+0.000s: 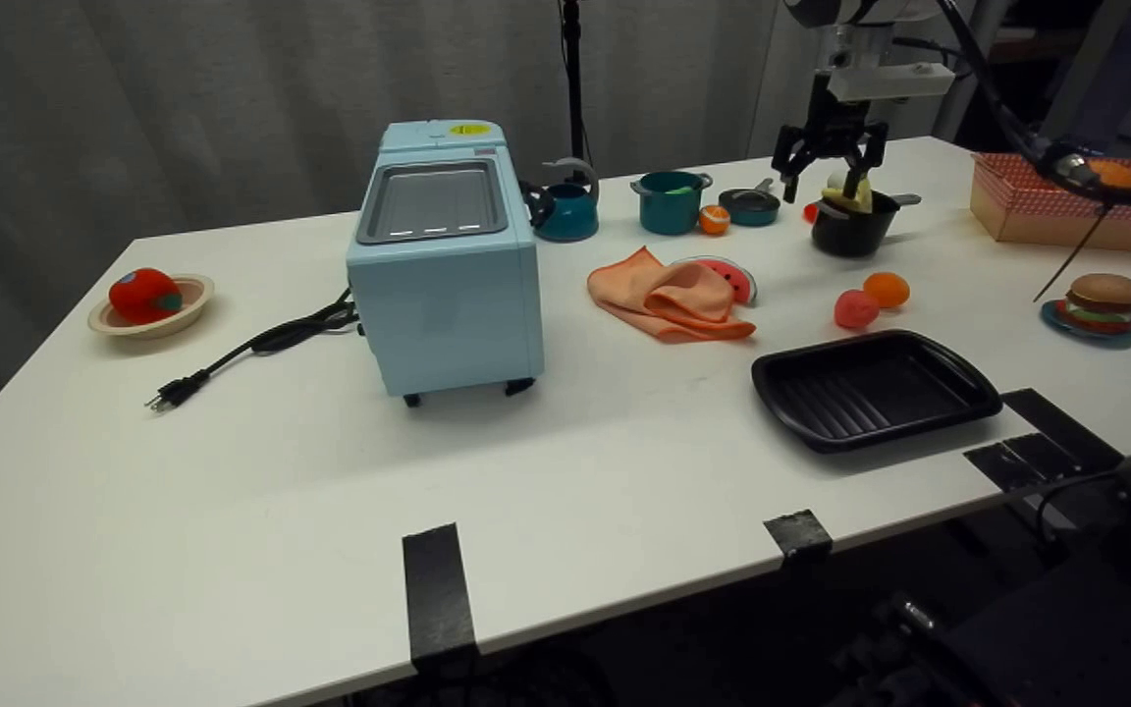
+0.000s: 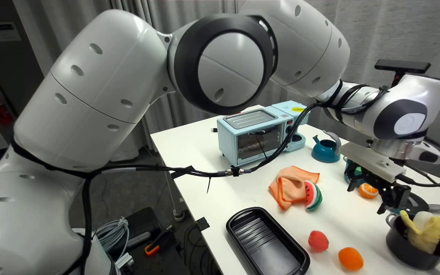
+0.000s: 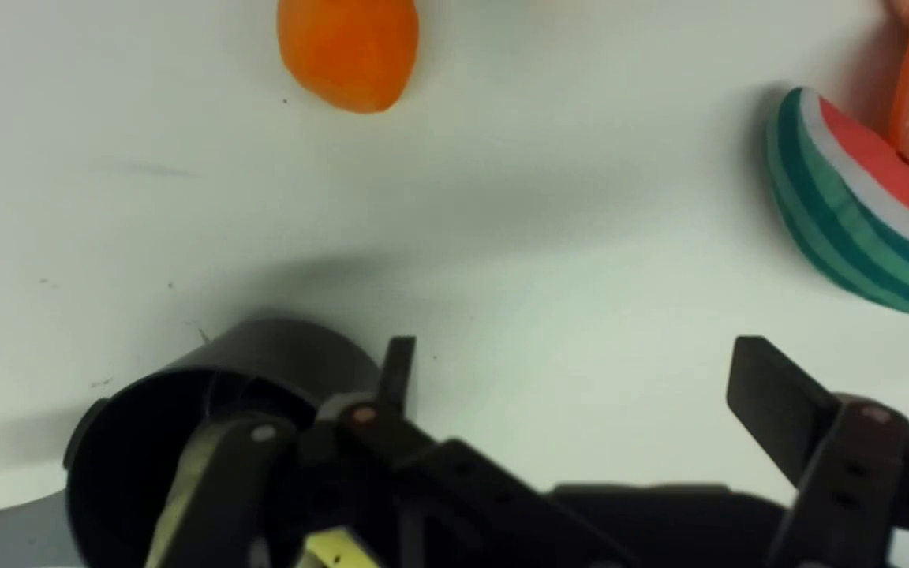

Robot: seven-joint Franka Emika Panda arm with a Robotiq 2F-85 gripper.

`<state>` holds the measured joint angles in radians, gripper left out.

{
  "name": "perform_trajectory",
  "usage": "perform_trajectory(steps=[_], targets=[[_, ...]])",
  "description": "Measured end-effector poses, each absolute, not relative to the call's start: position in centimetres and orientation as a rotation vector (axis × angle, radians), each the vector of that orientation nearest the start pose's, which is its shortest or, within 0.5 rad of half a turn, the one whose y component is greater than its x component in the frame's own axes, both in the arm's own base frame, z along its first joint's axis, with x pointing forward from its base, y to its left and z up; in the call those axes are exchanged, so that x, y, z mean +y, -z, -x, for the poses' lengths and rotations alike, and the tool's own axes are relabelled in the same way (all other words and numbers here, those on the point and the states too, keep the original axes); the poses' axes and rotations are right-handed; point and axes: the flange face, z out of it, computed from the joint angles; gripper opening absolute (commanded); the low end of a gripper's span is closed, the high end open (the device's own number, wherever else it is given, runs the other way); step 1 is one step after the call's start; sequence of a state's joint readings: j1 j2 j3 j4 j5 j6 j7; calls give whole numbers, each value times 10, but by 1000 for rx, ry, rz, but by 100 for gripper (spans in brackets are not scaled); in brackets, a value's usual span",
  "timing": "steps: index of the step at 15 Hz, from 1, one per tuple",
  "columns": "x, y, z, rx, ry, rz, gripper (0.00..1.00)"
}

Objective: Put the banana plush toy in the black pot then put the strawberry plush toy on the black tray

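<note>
1. Grey curtains (image 1: 232, 118) are hanging behind the white bench (image 1: 624, 471).
2. Jaws standing wide and empty, the gripper (image 3: 573, 379) is hovering by the black pot (image 2: 403, 252), in which the banana plush toy (image 2: 426, 236) is resting.
3. The strawberry plush toy (image 2: 318, 241) is lying near a long edge of the black tray (image 2: 266, 244), which is sitting by the bench's robot-side edge.
4. Probably light and soft, this toy is inviting a gentle squeeze across its middle.

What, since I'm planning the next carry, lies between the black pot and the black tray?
The strawberry plush toy and an orange fruit lie between the black pot and the black tray in both exterior views, the strawberry nearer the tray.
</note>
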<state>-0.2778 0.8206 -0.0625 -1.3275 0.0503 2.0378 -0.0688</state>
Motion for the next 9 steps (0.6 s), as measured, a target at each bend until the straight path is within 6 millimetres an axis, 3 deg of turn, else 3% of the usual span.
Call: perform_trajectory(steps=[4, 9], targets=[[-210, -202, -674, 390, -284, 3071, 100], [-194, -183, -652, 366, -382, 3055, 100]])
